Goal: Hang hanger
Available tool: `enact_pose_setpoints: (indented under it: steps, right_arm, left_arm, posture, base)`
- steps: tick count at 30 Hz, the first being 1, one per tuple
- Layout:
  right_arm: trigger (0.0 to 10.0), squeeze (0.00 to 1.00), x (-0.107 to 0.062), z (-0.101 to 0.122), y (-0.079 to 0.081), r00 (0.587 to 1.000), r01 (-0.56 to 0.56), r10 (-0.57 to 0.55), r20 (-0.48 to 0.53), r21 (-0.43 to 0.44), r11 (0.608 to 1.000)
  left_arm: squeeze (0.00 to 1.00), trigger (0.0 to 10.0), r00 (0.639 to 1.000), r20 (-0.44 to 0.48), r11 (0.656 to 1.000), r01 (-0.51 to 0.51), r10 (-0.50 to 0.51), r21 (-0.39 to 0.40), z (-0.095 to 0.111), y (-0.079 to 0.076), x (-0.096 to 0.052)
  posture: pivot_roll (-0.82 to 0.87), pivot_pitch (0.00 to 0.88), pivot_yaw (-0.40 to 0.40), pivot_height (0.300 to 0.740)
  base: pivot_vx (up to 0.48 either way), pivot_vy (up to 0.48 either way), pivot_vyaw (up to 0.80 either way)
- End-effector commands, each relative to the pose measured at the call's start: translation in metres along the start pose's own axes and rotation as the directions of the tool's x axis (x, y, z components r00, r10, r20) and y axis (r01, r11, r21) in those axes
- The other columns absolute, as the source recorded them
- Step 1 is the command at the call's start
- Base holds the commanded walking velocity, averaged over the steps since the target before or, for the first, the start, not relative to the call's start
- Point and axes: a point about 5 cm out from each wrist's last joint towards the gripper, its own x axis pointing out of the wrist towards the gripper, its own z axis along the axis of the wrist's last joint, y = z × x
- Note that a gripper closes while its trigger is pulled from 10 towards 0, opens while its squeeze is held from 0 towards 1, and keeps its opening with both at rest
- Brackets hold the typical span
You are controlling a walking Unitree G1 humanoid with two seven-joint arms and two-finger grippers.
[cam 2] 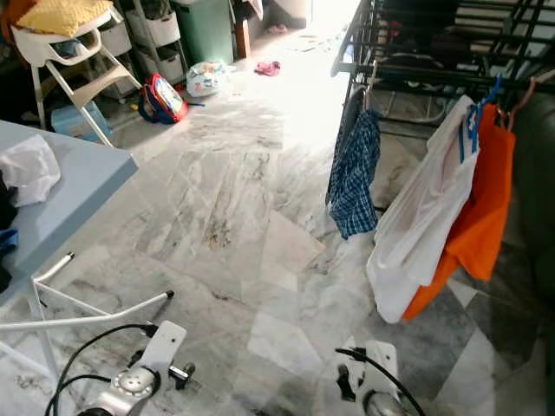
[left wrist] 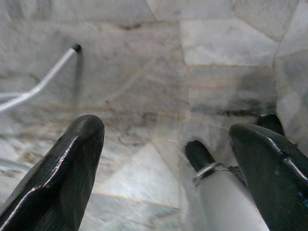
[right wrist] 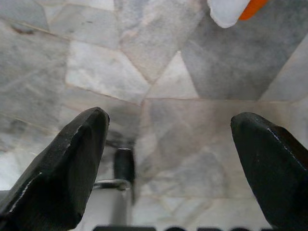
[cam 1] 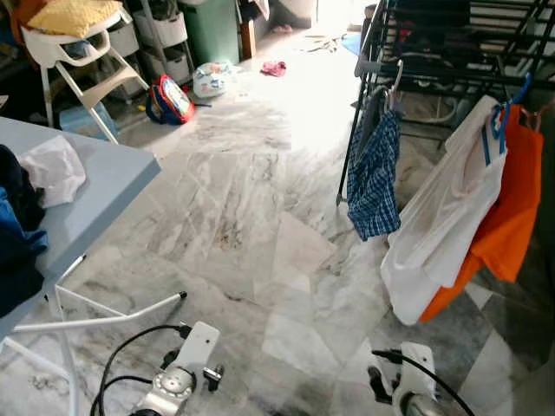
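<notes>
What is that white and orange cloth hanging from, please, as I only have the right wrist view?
Observer: A white garment and an orange garment hang from a black drying rack.
Operator: Thank you. Is anything else on it?
Observer: A blue checked garment hangs to their left.
Operator: Is the left pincer holding anything?
Observer: No, the left pincer is open above the marble floor.

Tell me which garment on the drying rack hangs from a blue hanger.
The white shirt, hanging between the checked blue shorts and the orange shirt; its blue hanger hooks over the rack.
</notes>
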Motion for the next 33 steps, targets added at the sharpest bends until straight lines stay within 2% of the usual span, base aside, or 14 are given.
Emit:
enact_pose_setpoints:
  steps: [1,14,17,20,21,24,27,33]
  right_arm:
    - [10.0,0.00,0.000,-0.003,0.005,1.000,-0.013,0.013,-0.011,0.005,1.000]
    - [10.0,0.00,0.000,-0.002,0.007,1.000,-0.018,0.018,-0.011,0.003,1.000]
    - [10.0,0.00,0.000,-0.003,0.006,1.000,-0.018,0.018,-0.014,0.004,1.000]
    - [10.0,0.00,0.000,-0.002,0.008,1.000,-0.020,0.021,-0.011,0.032,0.999]
    - [10.0,0.00,0.001,0.000,0.009,1.000,-0.023,0.023,-0.006,0.052,0.998]
    - [10.0,0.00,0.002,0.002,0.011,1.000,-0.024,0.024,-0.002,0.066,0.998]
    - [10.0,0.00,0.003,0.006,0.018,0.999,-0.043,0.042,0.008,0.081,0.996]
    - [10.0,0.00,0.005,0.015,0.033,0.996,-0.090,0.087,0.036,0.122,0.988]
  left_arm:
    - [0.00,10.0,1.000,-0.018,1.000,-0.011,0.011,0.003,-0.006,0.003,-0.001]
    - [0.00,10.0,1.000,-0.022,1.000,-0.016,0.016,-0.002,-0.005,-0.003,0.000]
    - [0.00,10.0,1.000,-0.024,1.000,-0.021,0.020,-0.023,-0.006,-0.002,-0.001]
    - [0.00,10.0,0.999,-0.026,0.997,-0.026,0.024,-0.079,-0.006,-0.001,-0.001]
    - [0.00,10.0,0.999,-0.027,0.992,-0.029,0.026,-0.119,-0.007,0.000,-0.001]
    - [0.00,10.0,0.999,-0.024,0.991,-0.032,0.029,-0.129,-0.006,0.003,-0.001]
    - [0.00,10.0,0.998,-0.019,0.990,-0.057,0.055,-0.131,-0.005,0.009,-0.001]
    - [0.00,10.0,0.992,-0.036,0.971,-0.128,0.123,-0.202,-0.003,0.022,-0.002]
  posture:
    - [-0.04,0.071,0.023,0.740]
    - [-0.04,0.073,0.023,0.740]
    - [-0.04,0.074,0.021,0.740]
    - [-0.03,0.073,0.022,0.740]
    - [-0.03,0.071,0.025,0.740]
    - [-0.03,0.071,0.025,0.740]
    - [-0.01,0.065,0.035,0.740]
    - [0.00,0.058,0.036,0.740]
  base:
    - [0.000,0.000,0.00]
    - [0.000,0.000,0.00]
    - [0.000,0.000,0.00]
    - [0.000,0.000,0.00]
    - [0.000,0.000,0.00]
    - [0.000,0.000,0.00]
    - [0.000,0.000,0.00]
    - [0.000,0.000,0.00]
